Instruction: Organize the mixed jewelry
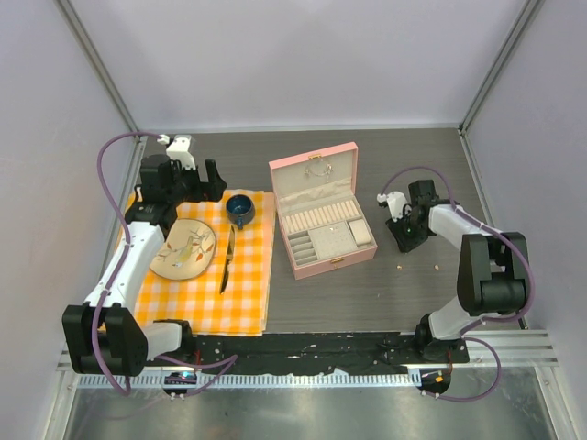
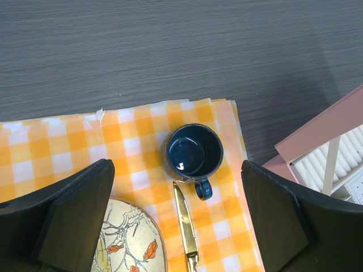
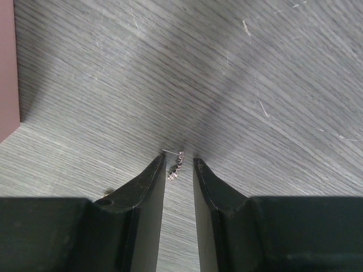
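Observation:
A tiny pinkish-silver earring (image 3: 176, 164) of the mixed jewelry lies on the grey table, between the tips of my right gripper (image 3: 179, 158). The jaws stand narrowly apart around it, with a gap on each side. From above, the right gripper (image 1: 404, 240) points down just right of the open pink jewelry box (image 1: 316, 270). Two more pale specks (image 1: 400, 266) (image 1: 436, 266) lie on the table nearby. A cream-white rectangular piece (image 1: 361, 233) sits in the box's right end. My left gripper (image 1: 188, 188) hangs wide open and empty above the checked cloth's far edge.
An orange-checked cloth (image 1: 248, 293) carries a dark blue cup (image 2: 194, 152), a gold knife (image 2: 184, 218) and a patterned plate (image 2: 133, 238). The box's corner (image 2: 329, 130) shows at the right of the left wrist view. The box's side (image 3: 7, 68) stands left of the right gripper.

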You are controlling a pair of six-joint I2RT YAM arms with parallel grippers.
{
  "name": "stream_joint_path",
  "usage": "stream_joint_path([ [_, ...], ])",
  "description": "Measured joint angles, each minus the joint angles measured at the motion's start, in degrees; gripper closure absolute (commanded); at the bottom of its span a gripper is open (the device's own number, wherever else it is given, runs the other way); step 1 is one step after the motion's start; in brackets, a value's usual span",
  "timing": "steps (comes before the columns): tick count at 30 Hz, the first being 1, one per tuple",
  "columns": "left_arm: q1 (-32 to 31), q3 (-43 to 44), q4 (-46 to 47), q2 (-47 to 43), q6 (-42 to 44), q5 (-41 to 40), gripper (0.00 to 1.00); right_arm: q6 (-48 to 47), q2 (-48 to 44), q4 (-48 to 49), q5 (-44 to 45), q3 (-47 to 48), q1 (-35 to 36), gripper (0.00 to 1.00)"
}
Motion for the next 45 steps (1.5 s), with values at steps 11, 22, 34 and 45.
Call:
stream_joint_path([
  [11,0.0,0.0,0.0,0.0,0.5,0.0,0.00,-0.6,1.5,-0.1,-1.0,1.4,-0.1,0.82],
  [22,0.0,0.0,0.0,0.0,0.5,0.0,0.00,-1.0,1.5,0.5,-1.1,1.3,-0.3,0.97],
  [34,0.0,0.0,0.0,0.0,0.5,0.0,0.00,-1.0,-4.8,-1.8,-0.6,0.6,-0.3,0.99],
  [45,0.0,0.0,0.0,0.0,0.5,0.0,0.00,2.6,-15.4,-6.6,6.4,7.8,15.0,0.99],
])
